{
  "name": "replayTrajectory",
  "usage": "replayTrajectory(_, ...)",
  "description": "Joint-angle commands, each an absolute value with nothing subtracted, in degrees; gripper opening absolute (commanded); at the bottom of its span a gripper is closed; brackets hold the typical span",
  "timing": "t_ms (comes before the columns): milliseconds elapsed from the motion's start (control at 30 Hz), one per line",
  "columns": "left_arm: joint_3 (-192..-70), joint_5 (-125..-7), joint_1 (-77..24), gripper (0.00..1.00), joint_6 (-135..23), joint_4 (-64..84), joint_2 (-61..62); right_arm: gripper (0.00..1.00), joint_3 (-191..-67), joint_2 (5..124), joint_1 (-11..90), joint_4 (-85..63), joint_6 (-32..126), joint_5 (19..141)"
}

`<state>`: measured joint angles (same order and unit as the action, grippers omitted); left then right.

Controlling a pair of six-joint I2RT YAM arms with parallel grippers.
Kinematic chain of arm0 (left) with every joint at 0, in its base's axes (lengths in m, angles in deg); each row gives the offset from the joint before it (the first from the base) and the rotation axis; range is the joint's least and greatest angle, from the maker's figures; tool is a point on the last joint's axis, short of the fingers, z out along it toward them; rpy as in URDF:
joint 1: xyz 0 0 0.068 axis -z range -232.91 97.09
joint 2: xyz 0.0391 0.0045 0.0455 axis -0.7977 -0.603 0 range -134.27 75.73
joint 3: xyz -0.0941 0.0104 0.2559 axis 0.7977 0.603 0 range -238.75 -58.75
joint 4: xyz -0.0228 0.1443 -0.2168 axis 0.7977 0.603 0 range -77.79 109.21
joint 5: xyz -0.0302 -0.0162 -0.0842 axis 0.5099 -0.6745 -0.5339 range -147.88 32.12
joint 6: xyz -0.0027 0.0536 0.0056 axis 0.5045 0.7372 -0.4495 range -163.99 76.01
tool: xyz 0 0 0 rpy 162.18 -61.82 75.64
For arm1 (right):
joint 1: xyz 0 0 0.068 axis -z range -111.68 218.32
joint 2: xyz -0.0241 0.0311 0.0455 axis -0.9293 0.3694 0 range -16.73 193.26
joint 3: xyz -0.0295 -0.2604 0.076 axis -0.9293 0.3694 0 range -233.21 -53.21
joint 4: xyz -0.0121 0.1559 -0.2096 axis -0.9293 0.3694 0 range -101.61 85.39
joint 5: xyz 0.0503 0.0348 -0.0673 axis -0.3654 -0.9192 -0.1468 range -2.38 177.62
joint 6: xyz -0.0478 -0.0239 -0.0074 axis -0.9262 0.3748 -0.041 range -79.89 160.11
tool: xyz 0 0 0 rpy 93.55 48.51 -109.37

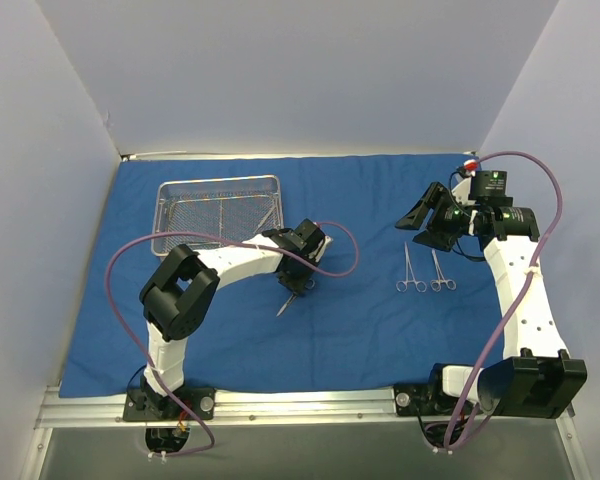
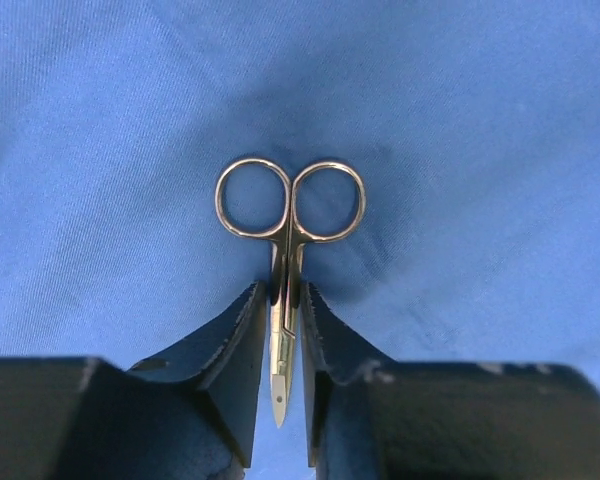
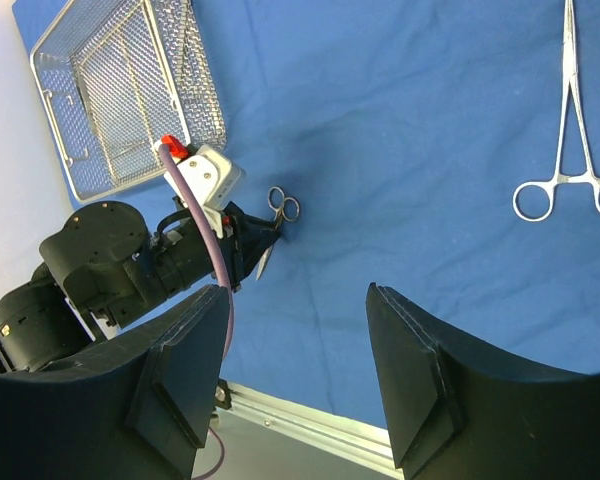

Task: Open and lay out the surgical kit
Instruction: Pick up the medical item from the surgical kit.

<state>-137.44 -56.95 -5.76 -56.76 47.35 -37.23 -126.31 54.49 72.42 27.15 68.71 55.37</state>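
Observation:
The blue cloth [image 1: 365, 330] lies spread flat over the table. Small silver scissors [image 2: 286, 300] stand between the fingers of my left gripper [image 2: 282, 290], which is shut on their blades. The ring handles point away and the tip points back toward the wrist. From above, the left gripper [image 1: 302, 283] is near the cloth's middle with the scissors [image 1: 285, 305] slanting below it. The wire-mesh tray [image 1: 218, 183] sits at the back left. Two ring-handled forceps [image 1: 410, 270] [image 1: 441, 270] lie side by side at the right. My right gripper [image 1: 427, 222] hovers open and empty above them.
The right wrist view shows the tray [image 3: 212, 95], the left gripper [image 3: 265, 235] with the scissors [image 3: 280, 208], one forceps [image 3: 570, 110] and the right gripper [image 3: 298, 295]. A metal rail [image 1: 300, 405] runs along the near edge. White walls close in three sides.

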Motion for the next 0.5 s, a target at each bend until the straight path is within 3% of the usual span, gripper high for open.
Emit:
replayTrajectory(0, -138.02, -56.92, -5.45, 0.26, -56.21, 45.87, -38.79, 0.57, -125.81, 54.19, 72.71, 26.80, 68.94, 53.87)
replayTrajectory(133, -137.76, -56.83, -5.54, 0.22, -56.21, 45.96, -38.96, 0.57, -125.98, 54.54, 72.71, 26.62, 68.94, 53.79)
replayTrajectory(333, -140.91, -55.51, -5.54, 0.02, -55.68, 50.52, -36.77, 0.57, -126.69, 54.98, 72.63, 26.27, 68.85, 53.43)
replayTrajectory(467, -145.84, -56.12, -5.71, 0.02, -54.63, 57.19, -32.65, 0.57, -125.55, 56.30, 72.19, 25.13, 69.29, 51.77)
